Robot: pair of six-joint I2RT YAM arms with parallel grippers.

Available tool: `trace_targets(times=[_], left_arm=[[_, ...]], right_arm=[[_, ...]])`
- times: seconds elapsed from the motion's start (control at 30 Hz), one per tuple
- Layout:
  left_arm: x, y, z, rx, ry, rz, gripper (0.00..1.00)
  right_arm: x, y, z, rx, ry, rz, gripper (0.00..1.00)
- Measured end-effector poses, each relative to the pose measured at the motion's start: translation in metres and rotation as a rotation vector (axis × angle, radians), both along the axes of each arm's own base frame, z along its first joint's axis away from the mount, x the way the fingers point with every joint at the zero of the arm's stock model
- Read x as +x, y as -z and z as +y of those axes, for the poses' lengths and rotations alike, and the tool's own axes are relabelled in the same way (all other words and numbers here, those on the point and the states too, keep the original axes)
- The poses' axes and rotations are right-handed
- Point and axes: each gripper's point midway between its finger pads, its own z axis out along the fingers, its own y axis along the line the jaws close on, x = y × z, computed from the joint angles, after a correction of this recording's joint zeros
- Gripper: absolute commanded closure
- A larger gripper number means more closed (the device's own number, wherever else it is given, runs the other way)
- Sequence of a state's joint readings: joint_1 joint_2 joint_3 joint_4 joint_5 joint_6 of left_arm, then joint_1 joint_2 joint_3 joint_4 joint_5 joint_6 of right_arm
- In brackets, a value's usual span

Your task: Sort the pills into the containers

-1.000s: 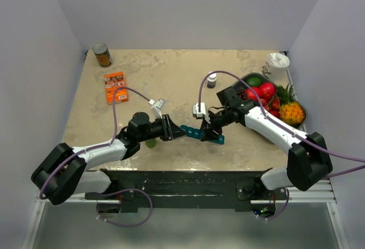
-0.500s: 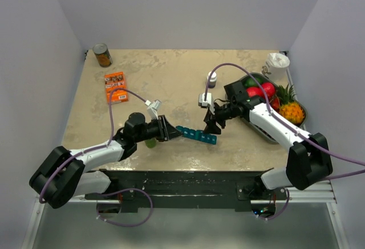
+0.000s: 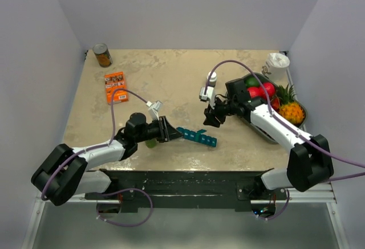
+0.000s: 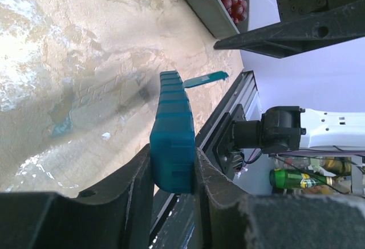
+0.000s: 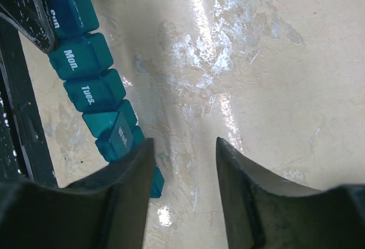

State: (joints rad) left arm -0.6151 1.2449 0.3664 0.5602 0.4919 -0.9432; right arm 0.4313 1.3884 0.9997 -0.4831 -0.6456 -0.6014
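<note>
**Organiser held at one end, one lid up**

You have a mottled beige surface [image 3: 171, 78] boxed in by plain pale walls. Left gripper [image 3: 169, 130]: jaws clamped on one end of the teal pill organiser [image 3: 197, 136], which juts rightward over the front-centre. Right gripper [image 3: 212, 116]: jaws apart, empty, just beyond its far end. Lids read Sun, Mon., Tues.; the next lid [image 5: 121, 134] stands raised, print hard to read.

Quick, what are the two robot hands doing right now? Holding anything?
Left gripper: closed on the narrow teal plastic pill organiser.
Right gripper: open, holding nothing.
</note>
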Motion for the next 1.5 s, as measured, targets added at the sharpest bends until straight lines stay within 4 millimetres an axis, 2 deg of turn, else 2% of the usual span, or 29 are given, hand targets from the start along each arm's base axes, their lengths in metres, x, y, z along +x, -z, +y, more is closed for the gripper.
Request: trace_targets(times=[0.2,0.3,0.33,0.43,0.53,0.63,0.73,0.8,0.9,1.03,1.17,1.3,1.5], left_arm=[[0.001,0.002,-0.003,-0.01,0.006,0.012,1.0],[0.001,0.003,-0.003,-0.01,0.006,0.015,1.0],[0.002,0.004,-0.003,-0.009,0.004,0.016,1.0],[0.004,0.005,-0.001,-0.008,-0.005,0.018,1.0],[0.01,0.006,0.002,-0.004,-0.027,0.019,1.0],[0.012,0.008,0.005,0.002,-0.039,0.023,1.0],[0.014,0.011,0.006,0.015,-0.046,0.031,1.0],[0.015,0.011,0.006,0.02,-0.045,0.034,1.0],[0.016,0.01,0.005,0.021,-0.046,0.034,1.0],[0.017,0.01,0.005,0.022,-0.045,0.031,1.0],[0.017,0.01,0.005,0.025,-0.041,0.026,1.0],[0.015,0.01,0.005,0.027,-0.025,0.015,1.0],[0.011,0.015,0.004,0.037,0.008,0.015,1.0]], right_arm=[[0.001,0.015,0.008,-0.02,0.015,0.042,0.59],[-0.001,0.025,0.01,-0.04,0.019,0.066,0.51],[-0.001,0.026,0.009,-0.046,0.026,0.067,0.45],[0.0,0.021,0.007,-0.043,0.032,0.053,0.39],[0.001,0.005,0.004,-0.023,0.032,0.007,0.39],[-0.004,-0.011,0.001,0.006,-0.007,-0.042,0.42],[-0.019,-0.017,0.002,0.027,-0.095,-0.053,0.58],[-0.027,-0.013,0.003,0.026,-0.138,-0.036,0.71],[-0.038,-0.004,0.004,0.017,-0.191,0.001,0.84],[-0.05,0.009,0.007,-0.005,-0.244,0.048,0.87],[-0.052,0.02,0.012,-0.03,-0.242,0.081,0.87],[-0.036,0.024,0.013,-0.055,-0.166,0.065,0.85],[-0.009,0.019,0.015,-0.059,-0.045,0.009,0.78]])
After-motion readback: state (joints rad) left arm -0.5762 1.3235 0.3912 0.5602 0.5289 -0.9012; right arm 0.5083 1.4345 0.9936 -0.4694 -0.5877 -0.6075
